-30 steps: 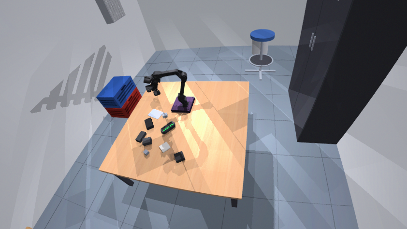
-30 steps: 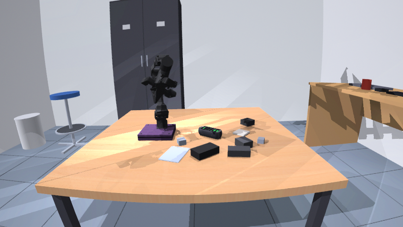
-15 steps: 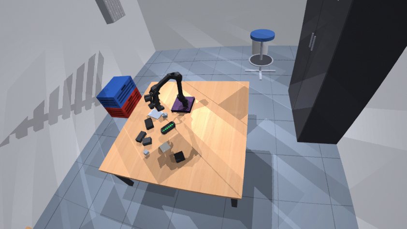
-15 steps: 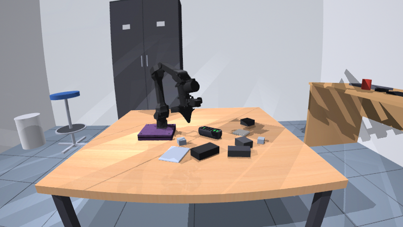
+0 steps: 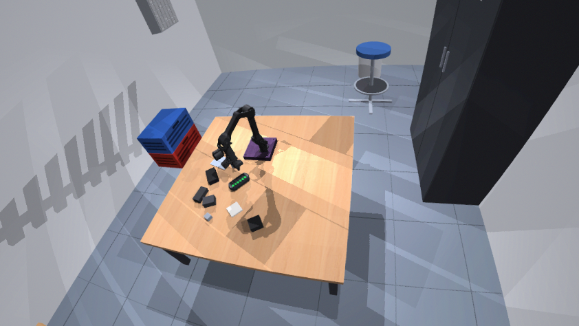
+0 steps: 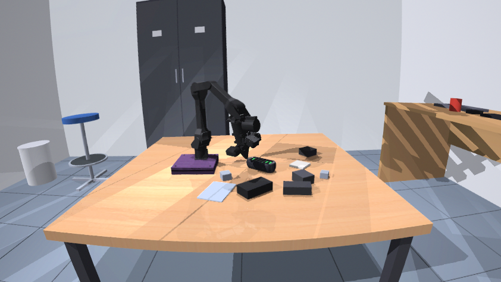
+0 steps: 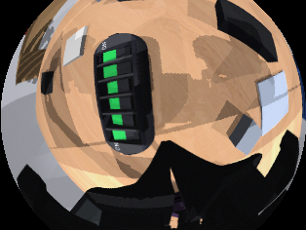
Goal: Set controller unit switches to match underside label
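The dark grey controller unit (image 5: 240,183) (image 6: 260,164) (image 7: 122,95) sits on its base on the wooden bench (image 5: 307,194) (image 6: 140,210), its row of six rocker switches facing up and each showing green. I cannot tell which end of any switch is pressed down. The label on its underside is hidden. My gripper (image 5: 236,164) (image 6: 243,154) (image 7: 165,145) is shut and empty. It hangs low over the bench, just beside the end of the unit nearest the arm's base, pointing down and apart from it.
The arm stands on a purple base plate (image 5: 253,151) (image 6: 182,164). Around the unit lie black boxes (image 5: 212,176) (image 6: 254,187) (image 5: 254,223) (image 6: 297,188), a white tile (image 5: 233,209) (image 6: 299,164), small grey cubes (image 6: 225,175) (image 5: 208,216) and a pale sheet (image 6: 216,191).
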### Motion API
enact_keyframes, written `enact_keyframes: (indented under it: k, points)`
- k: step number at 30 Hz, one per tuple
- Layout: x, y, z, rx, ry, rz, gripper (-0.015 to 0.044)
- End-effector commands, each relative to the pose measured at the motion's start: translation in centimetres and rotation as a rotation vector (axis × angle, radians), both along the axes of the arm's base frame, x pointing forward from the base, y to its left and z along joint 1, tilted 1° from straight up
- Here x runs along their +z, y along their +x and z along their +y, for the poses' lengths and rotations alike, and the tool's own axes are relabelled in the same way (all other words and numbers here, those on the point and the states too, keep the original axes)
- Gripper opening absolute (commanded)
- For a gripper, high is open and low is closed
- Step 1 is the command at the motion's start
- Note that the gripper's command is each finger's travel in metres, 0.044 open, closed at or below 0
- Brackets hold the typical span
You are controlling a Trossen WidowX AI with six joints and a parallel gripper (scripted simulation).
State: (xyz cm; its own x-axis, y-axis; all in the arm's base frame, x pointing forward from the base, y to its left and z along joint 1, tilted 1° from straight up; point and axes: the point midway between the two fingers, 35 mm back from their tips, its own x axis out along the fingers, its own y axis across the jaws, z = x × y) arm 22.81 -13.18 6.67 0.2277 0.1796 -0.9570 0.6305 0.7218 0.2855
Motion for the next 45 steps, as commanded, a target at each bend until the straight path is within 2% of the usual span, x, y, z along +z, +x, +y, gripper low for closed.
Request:
enact_keyframes:
  k: [1, 33, 45]
  points:
    - [-0.5, 0.1, 0.4, -0.004, 0.020, 0.005, 0.0000]
    - [-5.6, 0.2, 0.3, -0.004, 0.020, 0.005, 0.0000]
    - [-5.7, 0.4, 0.5, -0.004, 0.020, 0.005, 0.0000]
